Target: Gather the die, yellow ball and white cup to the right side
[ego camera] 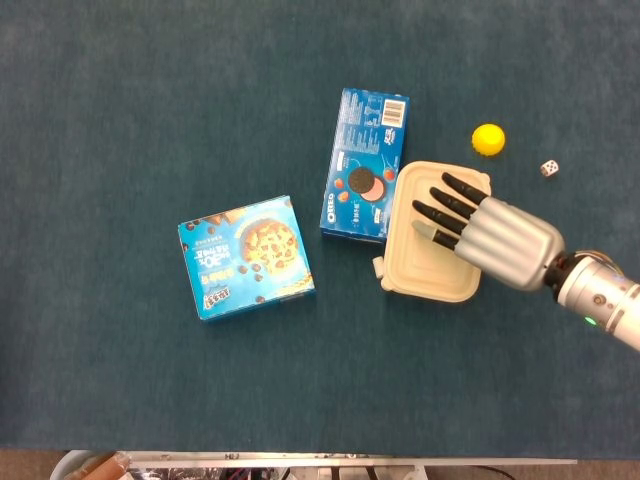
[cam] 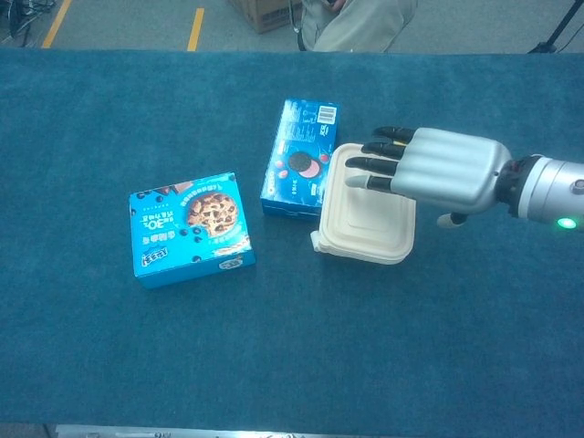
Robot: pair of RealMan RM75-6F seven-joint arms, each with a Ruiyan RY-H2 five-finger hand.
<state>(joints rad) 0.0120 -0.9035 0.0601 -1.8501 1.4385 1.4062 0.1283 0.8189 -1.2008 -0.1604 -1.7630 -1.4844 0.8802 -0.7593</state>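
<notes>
The yellow ball (ego camera: 488,139) lies on the blue cloth at the far right, with the small white die (ego camera: 549,168) just right of it and a little nearer. I see no white cup in either view. My right hand (ego camera: 490,235) (cam: 438,169) hovers palm down over the right part of a beige clamshell box, its fingers stretched out and apart, holding nothing. It sits nearer to me than the ball and die. In the chest view the hand hides both of them. My left hand shows in neither view.
The beige clamshell box (ego camera: 425,255) (cam: 360,228) lies shut at mid-table. A blue Oreo box (ego camera: 364,165) (cam: 299,157) touches its left side. A blue cookie box (ego camera: 246,256) (cam: 190,228) sits further left. One person is beyond the table's far edge.
</notes>
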